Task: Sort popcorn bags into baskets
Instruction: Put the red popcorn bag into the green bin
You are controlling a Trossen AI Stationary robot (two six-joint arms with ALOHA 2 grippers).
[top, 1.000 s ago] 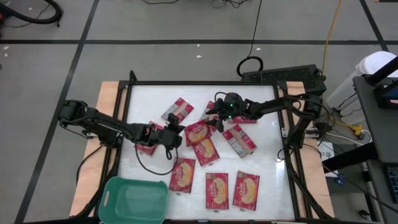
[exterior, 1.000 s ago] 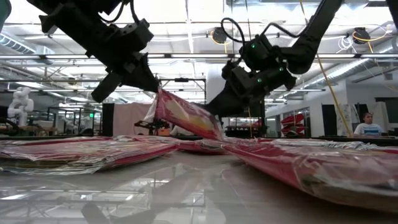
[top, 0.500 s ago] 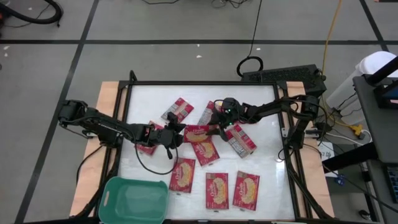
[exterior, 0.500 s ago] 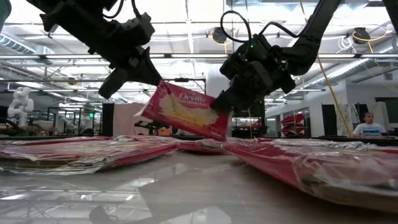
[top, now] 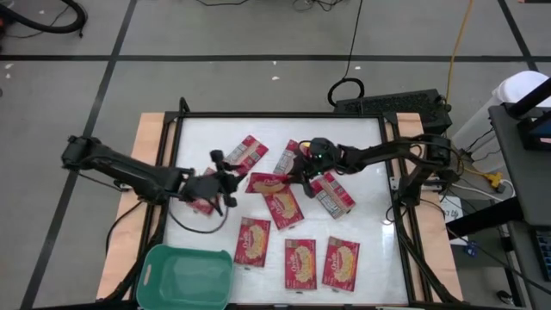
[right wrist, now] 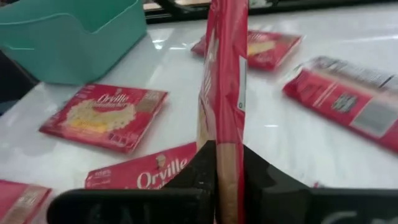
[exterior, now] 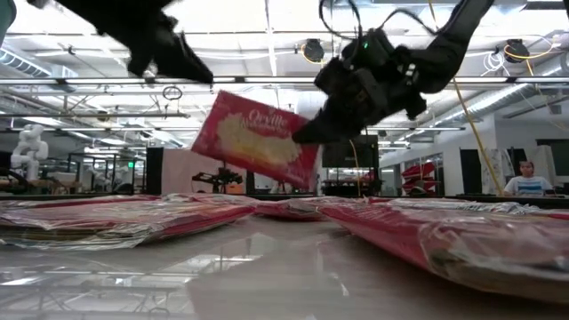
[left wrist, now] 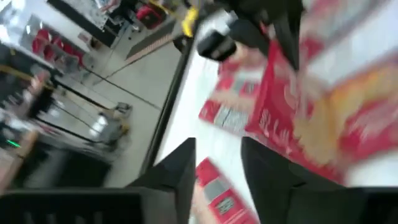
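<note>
One popcorn bag [top: 267, 182], red with a yellow picture, hangs above the middle of the table with my right gripper [top: 297, 175] shut on it. The low view shows the popcorn bag [exterior: 253, 138] face on, clear of the table. My left gripper [top: 222, 179] stands open to its left, apart from it, with nothing between its fingers [left wrist: 186, 177]. Several other bags lie flat around them, such as one bag [top: 284, 207] just below the held one. The teal basket [top: 185, 275] stands at the near left corner. My right gripper pinches the bag's right-hand short end [right wrist: 225, 146] between its two fingers. The fingers [exterior: 307, 133] come from the table's right, slanting down a little. The bag stands on edge and tilted, reaching left from the fingers, lifted clear of the table.
Three bags [top: 300, 263] lie in a row near the front edge. Others lie at the back [top: 245, 152] and right [top: 331, 194], and one bag [top: 202, 196] lies under my left arm. A raised black frame [top: 172, 155] rims the white table.
My left gripper has let go of the bag, opened, risen and drawn back toward the table's left edge. My right gripper has shut on the bag's right end. The bag has come up off the pile and tipped from lying slanted to standing on edge.
</note>
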